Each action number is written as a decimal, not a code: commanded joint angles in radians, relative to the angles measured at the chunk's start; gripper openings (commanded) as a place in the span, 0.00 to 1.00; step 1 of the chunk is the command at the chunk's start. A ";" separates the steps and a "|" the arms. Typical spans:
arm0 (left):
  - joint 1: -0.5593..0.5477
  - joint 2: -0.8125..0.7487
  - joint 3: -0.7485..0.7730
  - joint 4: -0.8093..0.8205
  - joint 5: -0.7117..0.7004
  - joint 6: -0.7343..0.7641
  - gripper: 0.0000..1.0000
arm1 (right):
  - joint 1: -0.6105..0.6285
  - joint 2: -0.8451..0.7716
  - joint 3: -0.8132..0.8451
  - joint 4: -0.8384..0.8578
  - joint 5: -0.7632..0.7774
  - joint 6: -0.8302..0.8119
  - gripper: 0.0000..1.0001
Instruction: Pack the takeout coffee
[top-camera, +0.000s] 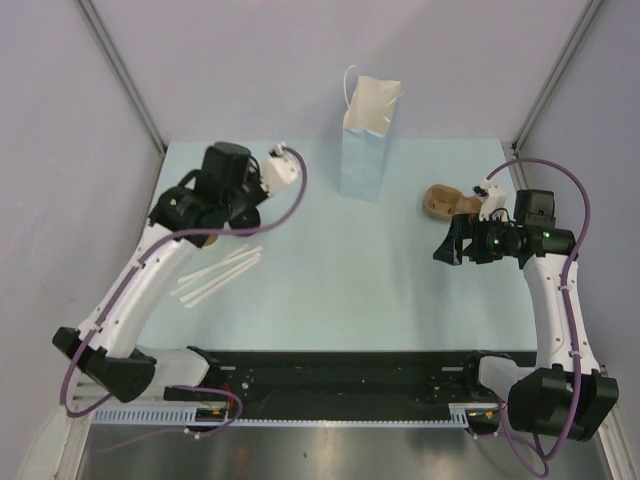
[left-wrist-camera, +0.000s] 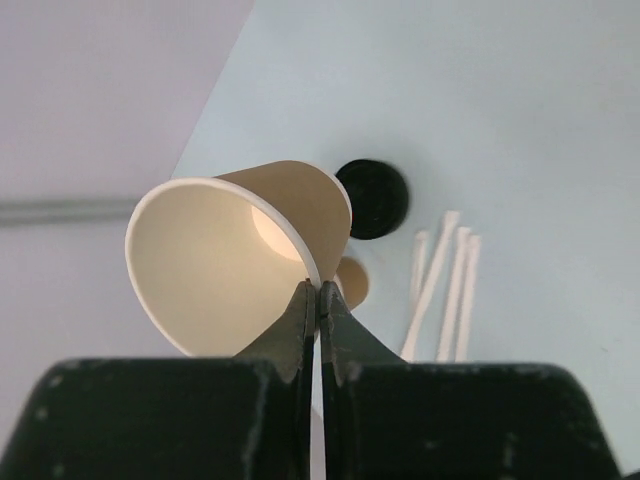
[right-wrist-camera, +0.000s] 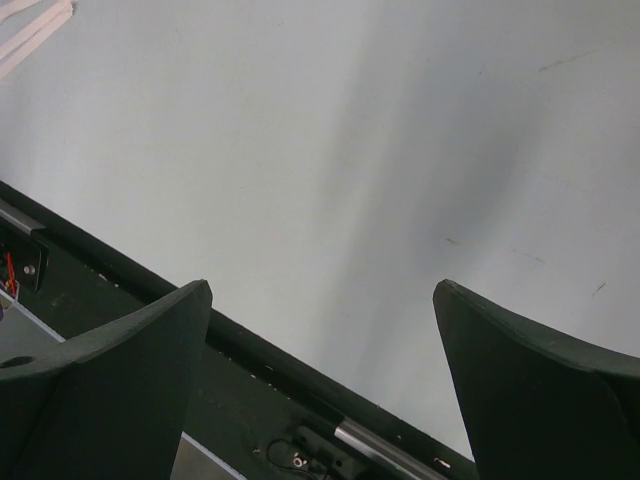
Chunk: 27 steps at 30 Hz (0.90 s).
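No lidded coffee cup shows in any view. My left gripper (left-wrist-camera: 318, 287) is shut on the rim of an unlidded tan paper cup (left-wrist-camera: 225, 265) with a cream inside and holds it tilted above the table. A loose black lid (left-wrist-camera: 373, 198) lies on the table just beyond it. In the top view the left gripper (top-camera: 215, 222) is at the left of the table and hides the cup and part of the lid. My right gripper (top-camera: 450, 245) is open and empty at the right, and its wrist view shows it (right-wrist-camera: 322, 287) over bare table.
A light blue paper bag (top-camera: 365, 140) stands open at the back middle. A brown cup carrier lies at the back right, just beyond my right gripper. Several white straws (top-camera: 215, 275) lie front left, also in the left wrist view (left-wrist-camera: 440, 280). Walls enclose the table.
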 joint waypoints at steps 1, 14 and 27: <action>-0.199 -0.049 -0.128 0.030 -0.022 0.032 0.00 | -0.009 -0.030 0.001 0.028 -0.013 0.006 1.00; -0.650 0.162 -0.344 0.254 0.020 -0.089 0.00 | -0.031 -0.041 0.001 0.021 0.004 0.014 1.00; -0.657 0.304 -0.406 0.412 0.032 -0.181 0.00 | -0.037 -0.011 0.000 0.019 -0.001 0.006 1.00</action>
